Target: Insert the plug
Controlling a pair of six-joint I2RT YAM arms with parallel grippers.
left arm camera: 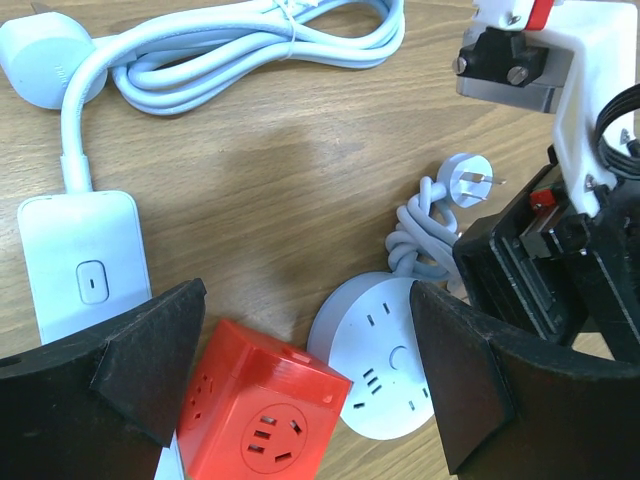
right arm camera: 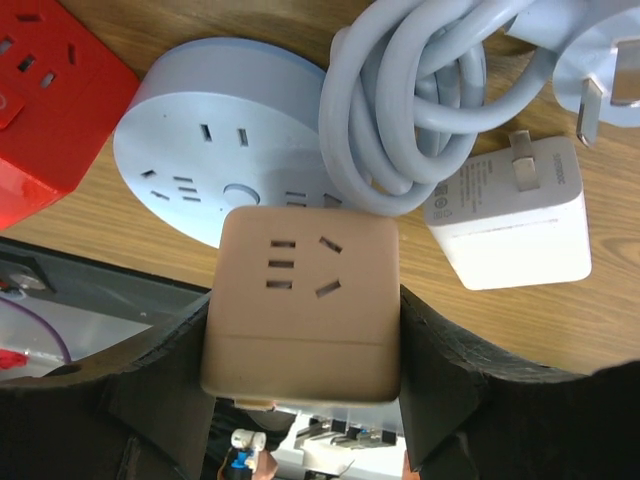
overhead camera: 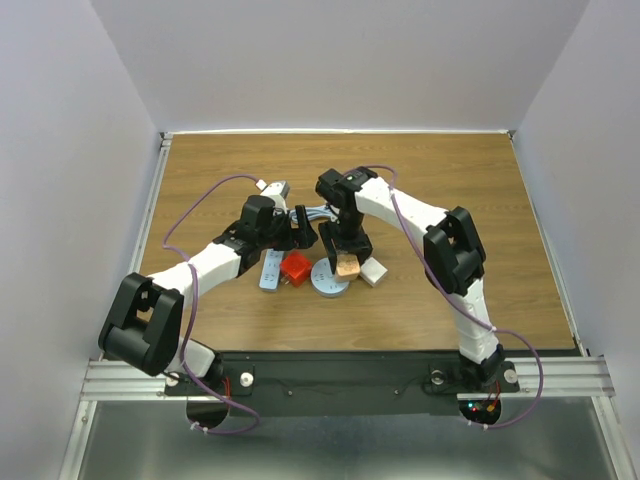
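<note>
Tan cube adaptor [right arm camera: 300, 300], socket face toward the wrist camera and pins hidden, is clamped in the right end effector [right arm camera: 300, 345]. It sits at the near edge of the round socket hub [right arm camera: 190, 150]; contact unclear. The hub's coiled cord [right arm camera: 420, 90] and a white charger [right arm camera: 515, 215] lie just beside. Left end effector [left arm camera: 305, 300] has its jaws wide apart, holding nothing, over the red socket cube [left arm camera: 265, 410] on the worktop [left arm camera: 280, 160].

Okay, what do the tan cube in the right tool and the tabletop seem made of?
Tan cube: probably matte molded plastic, given its smooth, uniform faces and rounded edges. Tabletop: wood or wood-look laminate, with brown grain streaks and a faint sheen; which one is unclear.
</note>
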